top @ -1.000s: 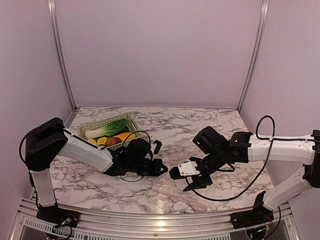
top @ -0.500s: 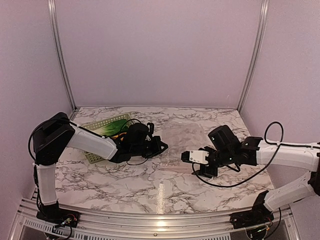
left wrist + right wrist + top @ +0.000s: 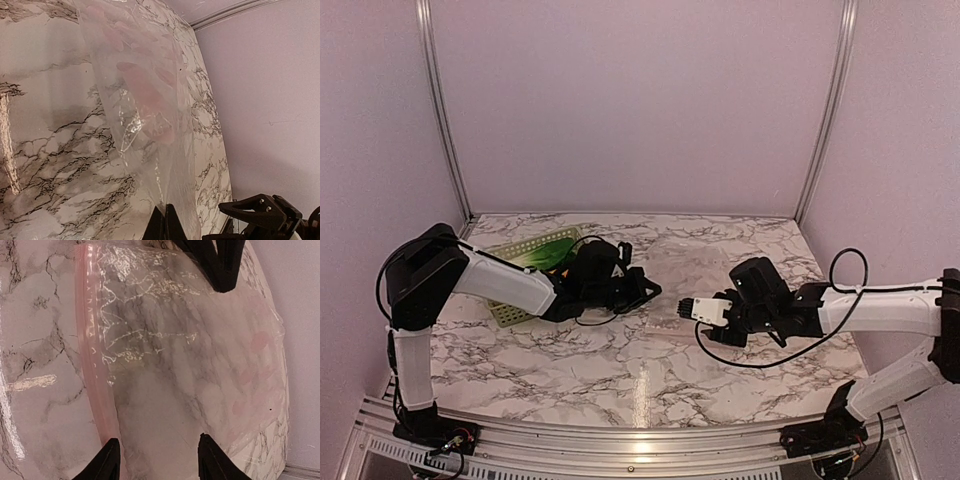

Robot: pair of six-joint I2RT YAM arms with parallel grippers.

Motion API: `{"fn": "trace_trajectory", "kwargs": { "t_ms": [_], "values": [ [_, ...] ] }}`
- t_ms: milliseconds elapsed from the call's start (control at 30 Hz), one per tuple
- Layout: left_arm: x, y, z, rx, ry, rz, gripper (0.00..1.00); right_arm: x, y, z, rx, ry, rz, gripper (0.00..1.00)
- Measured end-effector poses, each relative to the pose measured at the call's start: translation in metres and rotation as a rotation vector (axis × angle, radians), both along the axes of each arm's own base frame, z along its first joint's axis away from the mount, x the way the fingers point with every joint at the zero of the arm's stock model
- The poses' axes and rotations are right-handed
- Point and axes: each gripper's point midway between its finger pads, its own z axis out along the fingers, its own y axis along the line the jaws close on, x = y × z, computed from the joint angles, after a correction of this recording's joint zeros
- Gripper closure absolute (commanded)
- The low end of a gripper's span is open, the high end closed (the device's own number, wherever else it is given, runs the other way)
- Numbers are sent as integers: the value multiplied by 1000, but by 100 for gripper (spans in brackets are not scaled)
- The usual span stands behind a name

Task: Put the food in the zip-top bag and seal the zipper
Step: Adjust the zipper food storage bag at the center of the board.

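— At your left jaws, what do you have?
— Your left jaws are pinched tight. The two dark fingertips (image 3: pixel 156 227) press together on an edge of the large, clear, crinkly plastic zip-top bag (image 3: pixel 145 100). From that pinch the film fans out over the white, grey-veined marble desk (image 3: pixel 45 165).

— And your right side?
— Your right jaws stand wide apart and grip nothing. Their black fingers (image 3: pixel 107 462) straddle the near end of the bag, which lies spread beneath them. The narrow pale pink zipper strip (image 3: pixel 92 365) runs along one edge of the bag and ends right at one of those fingers. You cannot tell from the wrist view whether that finger touches it.

— How do your arms stand to each other?
— From above, your left arm (image 3: pixel 510 290) reaches across to the middle of the desk and your right arm (image 3: pixel 880 305) comes in from the opposite side. The two sets of jaws face each other, near but apart, with the bag between them. In the right wrist view your left fingertips show at the bag's far edge.

— Where is the food?
— Marble veins show straight through the bag. The light green perforated plastic basket (image 3: pixel 510 313) sits behind your left arm, towards the back left of the desk. A dark green piece of produce (image 3: pixel 552 245) shows in it, and the arm hides the rest.
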Motion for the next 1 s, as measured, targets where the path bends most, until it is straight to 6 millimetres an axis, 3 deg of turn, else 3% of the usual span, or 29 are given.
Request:
{"fn": "trace_trajectory", "kwargs": {
  "t_ms": [200, 333, 533, 667, 833, 1000],
  "values": [
    [1, -4, 7, -22, 5, -12, 100, -1, 1, -2, -1, -15, 21, 43],
    [1, -5, 9, -31, 12, -15, 100, -4, -6, -15, -28, -14, 18, 46],
    [1, -5, 10, -35, 21, -23, 100, 9, -9, -26, -66, -46, -29, 54],
    [3, -8, 14, -42, 20, -27, 100, 13, -9, -23, -60, -64, -40, 44],
    [3, -9, 14, -53, 39, -25, 100, 1, 3, -6, -4, -69, 32, 32],
    [4, -9, 10, -63, 70, -18, 100, -19, 18, 3, 25, -68, 122, 31]
  ]
}}
